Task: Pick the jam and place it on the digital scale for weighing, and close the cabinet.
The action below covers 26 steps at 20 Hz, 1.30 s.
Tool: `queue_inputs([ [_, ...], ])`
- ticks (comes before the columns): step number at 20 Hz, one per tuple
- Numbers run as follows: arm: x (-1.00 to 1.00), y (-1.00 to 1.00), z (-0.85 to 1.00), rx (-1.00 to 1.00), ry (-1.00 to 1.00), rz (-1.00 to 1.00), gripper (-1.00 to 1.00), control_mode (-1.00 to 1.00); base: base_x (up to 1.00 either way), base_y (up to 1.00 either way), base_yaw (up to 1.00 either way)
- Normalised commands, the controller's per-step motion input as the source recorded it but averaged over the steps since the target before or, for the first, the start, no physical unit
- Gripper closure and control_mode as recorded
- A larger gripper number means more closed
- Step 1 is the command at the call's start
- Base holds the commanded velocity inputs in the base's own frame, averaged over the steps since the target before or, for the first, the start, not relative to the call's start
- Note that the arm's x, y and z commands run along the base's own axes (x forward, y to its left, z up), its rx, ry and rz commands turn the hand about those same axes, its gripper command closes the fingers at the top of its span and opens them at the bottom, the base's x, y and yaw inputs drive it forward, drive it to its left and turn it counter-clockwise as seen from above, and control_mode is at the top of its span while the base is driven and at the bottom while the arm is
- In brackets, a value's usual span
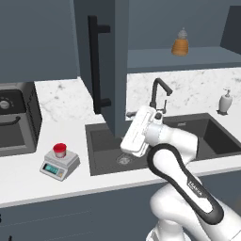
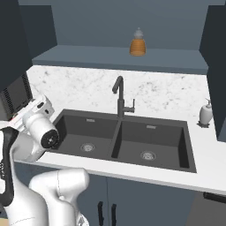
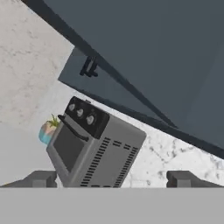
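Now the jam (image 1: 59,150) sits upright on the square plate of the digital scale (image 1: 60,164), which stands on the white tabletop (image 1: 28,181) at the near left, beside the left edge of the sink (image 1: 101,148). So I judge that the first half of the task is done and what remains for me is the cabinet.

The cabinet door (image 1: 104,66) stands open above the sink, turned out toward me, with its long black bar handle (image 1: 95,66) on the face I see in the left base view. Inside, on the shelf, is an orange bottle (image 1: 180,43).

The end effector (image 3: 112,179) is spread wide and holds nothing; in the hand view its two tips stand well apart, and it looks toward a toaster oven (image 3: 94,144) and the underside of the wall cabinets.

As for handling, I expect the door is a stiff, flat panel that swings on its hinge with little resistance. It is not fragile, but the smooth face may let the fingers slide. I would push on the flat face near the handle side, far from the hinge, or take the bar itself around its middle. The risk I see is catching the faucet (image 1: 159,94) below while I swing the arm.
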Motion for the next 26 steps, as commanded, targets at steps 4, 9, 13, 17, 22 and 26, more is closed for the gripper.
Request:
queue_inputs([
  [4,-0.38,-0.99,0.67,0.04,-0.33,-0.22,-1.0,-1.0,0.0,0.0,0.0],
  [9,-0.5,-0.99,0.47,0.08,-0.28,-0.22,-1.0,-1.0,0.0,0.0,0.0],
  [13,-0.43,-0.7,0.02,0.03,-0.23,-0.32,-1.0,-1.0,0.0,0.0,0.0],
  [17,-0.31,-0.7,0.0,0.01,-0.07,-0.25,-1.0,-1.0,0.0,0.0,0.0],
  [22,-0.45,-0.95,0.0,0.03,0.0,-0.19,-1.0,-1.0,0.0,0.0,0.0],
  [26,-0.63,-1.0,0.0,0.06,-0.02,-0.16,-1.0,-1.0,0.0,0.0,0.0],
])
